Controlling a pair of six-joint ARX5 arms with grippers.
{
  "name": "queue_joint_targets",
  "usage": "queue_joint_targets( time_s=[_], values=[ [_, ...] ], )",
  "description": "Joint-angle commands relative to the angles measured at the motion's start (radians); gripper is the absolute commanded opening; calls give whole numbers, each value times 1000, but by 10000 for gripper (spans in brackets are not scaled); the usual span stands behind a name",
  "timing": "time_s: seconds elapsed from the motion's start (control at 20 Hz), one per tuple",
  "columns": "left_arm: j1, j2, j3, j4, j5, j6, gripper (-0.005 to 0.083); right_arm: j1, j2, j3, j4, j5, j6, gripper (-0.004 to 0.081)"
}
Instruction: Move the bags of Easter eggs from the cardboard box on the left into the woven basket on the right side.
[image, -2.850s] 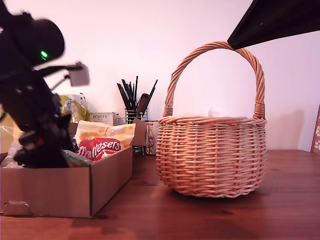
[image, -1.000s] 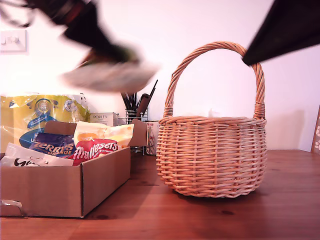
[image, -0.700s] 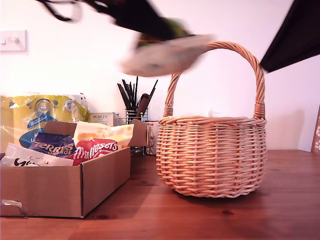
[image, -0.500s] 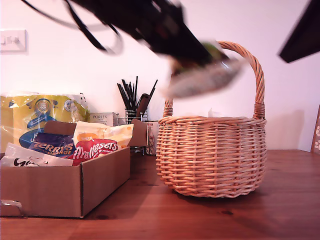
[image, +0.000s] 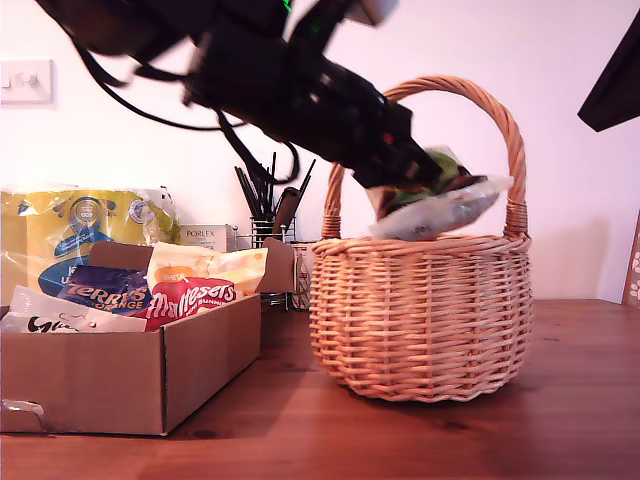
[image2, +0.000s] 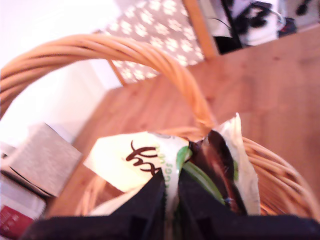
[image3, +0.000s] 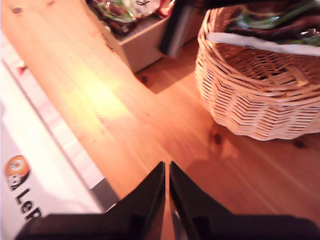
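My first gripper (image: 412, 180) (image2: 171, 182) is shut on a white-and-green bag of Easter eggs (image: 440, 205) (image2: 135, 160). It holds the bag under the arched handle (image2: 125, 50), just above the rim of the woven basket (image: 420, 310). At the exterior view's left stands the cardboard box (image: 120, 380). In it lie a red Maltesers bag (image: 195, 297), a blue Terry's bag (image: 105, 288), a white bag (image: 60, 318) and a cream-yellow one (image: 210, 265). My second gripper (image3: 167, 170) is shut on nothing, above the wooden table beside the basket (image3: 260, 100).
A large yellow-and-blue pack (image: 80, 230), a small Porlex box (image: 205, 237) and a wire utensil holder (image: 268, 215) stand behind the cardboard box. A dark part of the second arm (image: 612, 75) hangs at the exterior view's upper right. A white lettered box (image3: 35, 165) lies near my second gripper.
My first gripper lifted the bag out of the box, swung it towards the exterior view's right and lowered it under the basket's handle. The second arm drew back towards the upper right.
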Motion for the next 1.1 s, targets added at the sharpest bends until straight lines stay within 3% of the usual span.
queue_joint_targets(
  time_s=[0.0,0.45,0.6,0.85,1.05],
  values=[
    [-1,37,4,2,-6,-7,-24,-3,-5,-18,2,1,-2,-13],
    [-64,44,13,-125,-41,-26,-24,-3,-5,-18,-14,1,-2,-13],
    [-66,44,19,-128,-92,-25,-23,-3,-5,-18,-26,1,-2,-13],
    [-52,44,28,-102,-164,-25,216,-3,-5,-18,-27,0,-2,-13],
    [-53,43,45,-109,-163,-26,219,-3,-5,-18,-25,0,-2,-13]
  ],
)
